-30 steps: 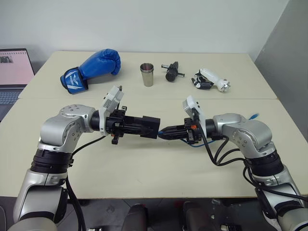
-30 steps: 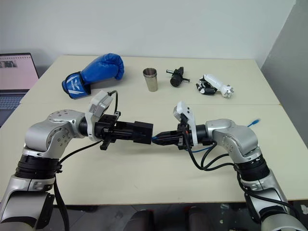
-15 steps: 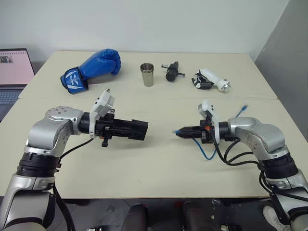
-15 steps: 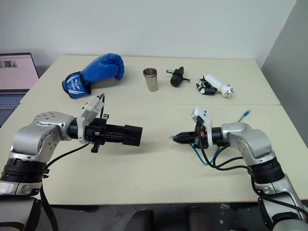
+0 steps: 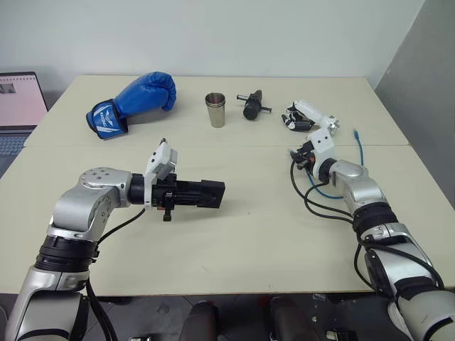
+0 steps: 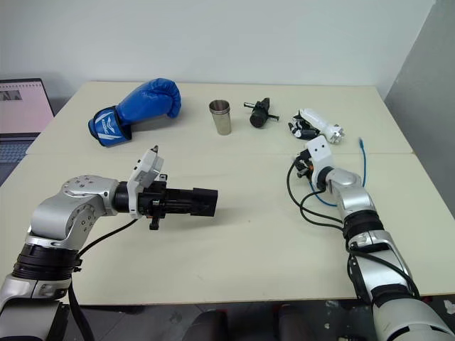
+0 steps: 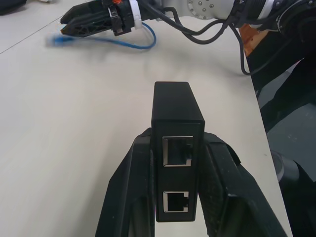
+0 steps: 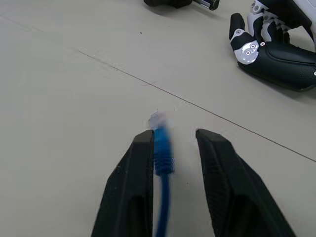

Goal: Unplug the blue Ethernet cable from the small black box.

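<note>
Now the left tool clamps the small black box above the desk, both ports empty. Toward the desk's right edge, the right tool stands parted, the blue Ethernet cable loose between its fingers, plug against one finger.

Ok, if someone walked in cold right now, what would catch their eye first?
Probably the small black box clamped in the left gripper above the near table, both its ports empty. Then the blue Ethernet cable, its plug between the open fingers of the right gripper. The blue boxing glove lies far left.
</note>
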Motion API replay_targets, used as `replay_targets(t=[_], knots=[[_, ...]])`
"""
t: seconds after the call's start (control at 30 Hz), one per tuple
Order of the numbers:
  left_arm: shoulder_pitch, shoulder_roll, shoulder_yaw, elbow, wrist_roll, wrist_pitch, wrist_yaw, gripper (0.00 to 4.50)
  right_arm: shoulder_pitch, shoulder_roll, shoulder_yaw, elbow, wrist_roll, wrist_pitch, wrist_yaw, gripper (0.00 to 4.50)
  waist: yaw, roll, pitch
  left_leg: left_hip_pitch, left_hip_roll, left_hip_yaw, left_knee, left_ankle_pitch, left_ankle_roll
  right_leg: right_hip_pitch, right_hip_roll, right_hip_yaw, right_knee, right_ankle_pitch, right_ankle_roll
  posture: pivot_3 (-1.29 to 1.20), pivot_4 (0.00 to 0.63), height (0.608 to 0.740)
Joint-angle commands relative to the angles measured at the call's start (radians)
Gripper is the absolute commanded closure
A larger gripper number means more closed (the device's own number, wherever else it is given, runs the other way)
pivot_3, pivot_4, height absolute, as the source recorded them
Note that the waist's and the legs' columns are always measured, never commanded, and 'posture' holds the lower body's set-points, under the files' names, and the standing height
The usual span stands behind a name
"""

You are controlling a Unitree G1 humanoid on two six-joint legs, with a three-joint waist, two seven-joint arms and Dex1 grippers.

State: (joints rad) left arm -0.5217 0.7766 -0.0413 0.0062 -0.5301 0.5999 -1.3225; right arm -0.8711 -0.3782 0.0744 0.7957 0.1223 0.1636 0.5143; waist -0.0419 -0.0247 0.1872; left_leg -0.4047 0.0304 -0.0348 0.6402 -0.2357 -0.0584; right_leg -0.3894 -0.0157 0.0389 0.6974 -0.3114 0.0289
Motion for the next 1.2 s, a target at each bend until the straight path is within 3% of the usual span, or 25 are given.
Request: replay_targets(t=[0.03,0.27,0.4,0.6,0.8,1.17,1.2], knots=[[0.005,-0.011,0.035,-0.013,0.002,-0.026,0.038,3.71,0.006,-0.007,-0.056,-0.075,0.046,0.070,0.044,2.04,0.000,0.000,0.000,0.000,0.000,0.000,0.000,0.000,0.000,0.000,0.000,0.000,0.000,0.000,0.000,0.00,0.150,0.740],[0.007,-0.078,0.109,0.051,0.039,-0.085,0.218,3.71,0.164,-0.084,0.014,-0.551,0.138,0.262,0.297,0.21,0.005,0.001,0.000,0.000,0.000,-0.002,0.000,0.000,0.000,0.000,0.000,0.000,0.001,0.000,0.000,0.00,0.150,0.740],[0.021,-0.161,0.150,0.110,0.122,-0.182,0.419,3.71,0.255,-0.109,0.082,-0.801,0.176,0.326,0.382,0.18,0.004,0.001,0.000,-0.001,0.000,-0.004,0.001,0.000,0.000,0.000,0.001,-0.001,0.000,0.000,0.000,0.00,0.150,0.740],[0.089,-0.272,0.208,0.198,0.280,-0.367,0.755,3.71,0.301,-0.094,0.161,-0.859,0.122,0.302,0.380,0.18,0.007,0.001,0.000,0.000,0.000,-0.006,0.003,0.000,0.000,0.001,0.000,-0.001,0.000,0.001,0.002,0.00,0.150,0.740],[0.160,-0.330,0.267,0.219,0.279,-0.411,0.875,3.71,0.297,-0.081,0.181,-0.875,0.120,0.300,0.390,0.18,0.011,0.000,0.000,-0.001,-0.001,-0.009,0.003,0.000,0.000,0.001,-0.002,-0.001,0.000,0.001,0.002,0.00,0.150,0.740],[0.174,-0.324,0.278,0.291,0.276,-0.403,0.884,3.71,0.253,-0.047,0.188,-0.902,0.142,0.316,0.406,0.18,0.011,0.000,0.000,-0.001,-0.002,-0.010,0.003,0.000,0.000,0.002,-0.002,-0.003,0.001,0.001,0.002,0.00,0.150,0.740],[0.173,-0.323,0.281,0.296,0.273,-0.399,0.883,3.00,0.250,-0.045,0.187,-0.908,0.144,0.318,0.409,0.18,0.011,0.000,0.000,0.000,-0.002,-0.010,0.003,0.000,0.000,0.002,-0.002,-0.003,0.001,0.001,0.002,0.00,0.150,0.740]])
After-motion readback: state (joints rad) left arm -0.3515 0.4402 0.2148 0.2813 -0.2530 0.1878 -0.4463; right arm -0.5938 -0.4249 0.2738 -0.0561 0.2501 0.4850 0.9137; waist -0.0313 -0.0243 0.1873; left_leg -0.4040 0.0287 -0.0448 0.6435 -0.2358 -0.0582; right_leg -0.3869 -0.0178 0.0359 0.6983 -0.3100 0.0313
